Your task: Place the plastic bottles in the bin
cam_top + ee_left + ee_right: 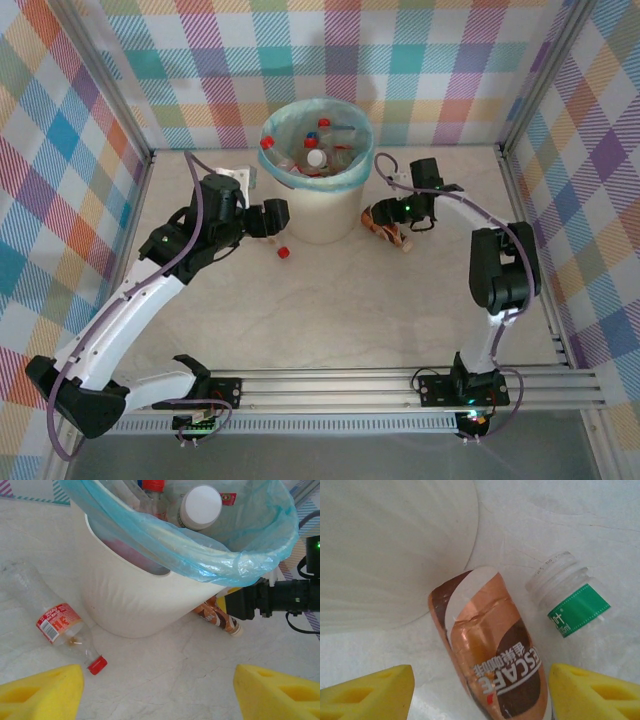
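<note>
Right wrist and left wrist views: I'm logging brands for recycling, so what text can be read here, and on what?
"ESCAFE": on the brown and copper bottle, upside down, its start wrapped out of sight; the small characters beside it read 雀巢咖啡.
Green-labelled clear bottle: white characters, too small to read.
Red-labelled bottle with the red cap: white print and a barcode, blurred.

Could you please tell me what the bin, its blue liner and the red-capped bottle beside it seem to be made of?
The bin looks like matte cream plastic, its wall faintly rippled. The liner seems to be thin glossy plastic film, translucent and wrinkled. The bottle appears to be clear plastic, with a see-through body.
</note>
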### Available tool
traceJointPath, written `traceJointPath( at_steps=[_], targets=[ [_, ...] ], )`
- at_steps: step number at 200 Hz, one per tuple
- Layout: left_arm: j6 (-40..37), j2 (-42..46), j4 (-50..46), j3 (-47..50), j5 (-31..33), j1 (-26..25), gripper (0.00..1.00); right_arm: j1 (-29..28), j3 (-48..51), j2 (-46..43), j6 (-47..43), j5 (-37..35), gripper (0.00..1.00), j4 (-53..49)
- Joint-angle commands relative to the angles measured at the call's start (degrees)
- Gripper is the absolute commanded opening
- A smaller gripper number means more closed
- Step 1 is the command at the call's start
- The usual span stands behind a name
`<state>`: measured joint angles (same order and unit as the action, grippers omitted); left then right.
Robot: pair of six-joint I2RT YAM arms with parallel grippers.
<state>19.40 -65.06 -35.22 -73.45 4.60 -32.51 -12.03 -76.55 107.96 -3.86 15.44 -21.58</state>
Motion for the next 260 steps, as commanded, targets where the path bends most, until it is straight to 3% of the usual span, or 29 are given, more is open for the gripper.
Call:
traceJointPath(
  at_steps=[1,184,260],
  targets=[
    [-1.4,2.2,0.1,-0.3,1.9,-0.4,0.79,-0.3,-3.3,3.0,-0.5,2.2,0.72,-1.2],
    [-2.2,6.9,-1.1,3.7,5.1,-0.4,0.81,-1.7,-9.9,10.6,-0.4,2.8,0.75,-12.5],
    [-0.9,9.1,-2.5,3.8,5.9,-0.4,0.81,-1.8,-6.5,5.8,2.6,5.3,0.59,-11.6]
  ],
)
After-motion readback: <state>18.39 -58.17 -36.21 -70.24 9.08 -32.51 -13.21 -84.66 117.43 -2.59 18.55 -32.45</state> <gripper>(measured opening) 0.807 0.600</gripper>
